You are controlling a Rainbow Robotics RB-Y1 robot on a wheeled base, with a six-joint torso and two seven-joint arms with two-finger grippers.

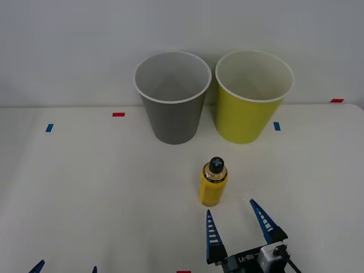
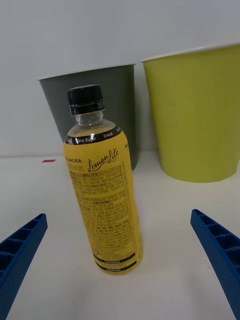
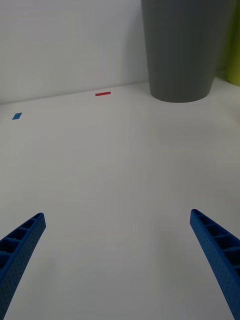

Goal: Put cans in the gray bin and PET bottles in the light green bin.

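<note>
Nearest the camera in the front view, the right tool (image 1: pixel 236 219) sits low over the white table (image 1: pixel 85 187) with its two blue ribbed fingers (image 1: pixel 211 233) spread wide and nothing between them. Just beyond its fingertips stands the PET bottle (image 1: pixel 213 183), upright on the table, black screw cap on top and a yellow label wrapped around the body. The bottle is near the tool but not touching it; it sits a little toward the left finger's side instead of centred in the gap.

From the right wrist view the bottle (image 2: pixel 102 192) shows close up, standing straight, with clear plastic and amber-yellow liquid at the neck below the cap. Both blue fingers (image 2: pixel 22 245) flank it at a distance, released.

Behind the bottle, at the far side of the table near the wall, two round tapered bins stand side by side, close together. The gray bin (image 1: pixel 172 108) is on the left and the light green bin (image 1: pixel 250 111) on the right, each with a white rim and pale inside. The bottle is well apart from both, roughly in front of the gap between them.

The left tool (image 1: pixel 65 267) rests at the bottom-left edge of the front view, fingertips apart. In the left wrist view its fingers (image 3: pixel 215 245) are spread open over bare table, the gray bin (image 3: pixel 185 50) ahead.

Small red and blue tape marks (image 1: pixel 118 114) dot the table.
</note>
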